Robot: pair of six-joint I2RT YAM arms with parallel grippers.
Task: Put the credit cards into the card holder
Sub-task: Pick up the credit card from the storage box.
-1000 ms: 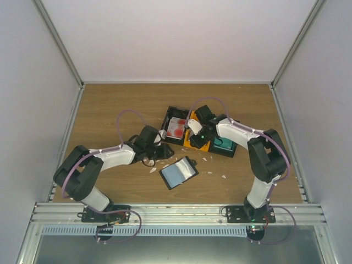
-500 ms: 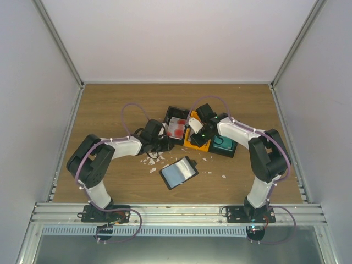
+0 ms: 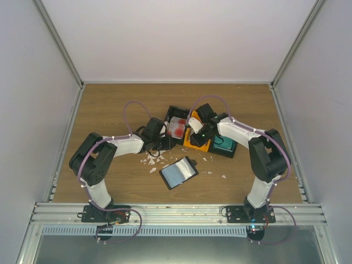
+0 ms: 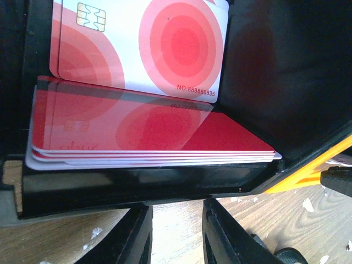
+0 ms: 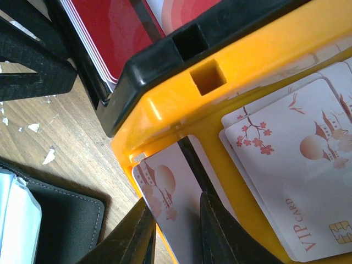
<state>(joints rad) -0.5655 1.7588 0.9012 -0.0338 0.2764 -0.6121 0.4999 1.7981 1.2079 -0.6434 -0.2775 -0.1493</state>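
Note:
Red-and-white credit cards point(image 4: 137, 49) lie and lean stacked in a black bin point(image 3: 177, 127). My left gripper point(image 4: 176, 231) stands open just outside that bin's near wall, with bare table between its fingers; from above it point(image 3: 163, 142) is at the bin's left side. Pale pinkish credit cards point(image 5: 297, 165) lie in the orange bin point(image 5: 165, 118). My right gripper point(image 5: 173, 220) hovers open over one pale card point(image 5: 168, 192) tilted against the bin's corner; that card is wider than the gap. The card holder point(image 3: 179, 172) lies open on the table, its pale inside up.
A third black bin point(image 3: 224, 144) with teal cards stands right of the orange one. Small white scraps point(image 3: 149, 161) litter the wood left of the card holder. The holder's dark corner point(image 5: 60, 220) lies close to the orange bin.
My left arm has moved slightly forward, its gripper staying beside the black bin. The right gripper has stayed over the orange bin.

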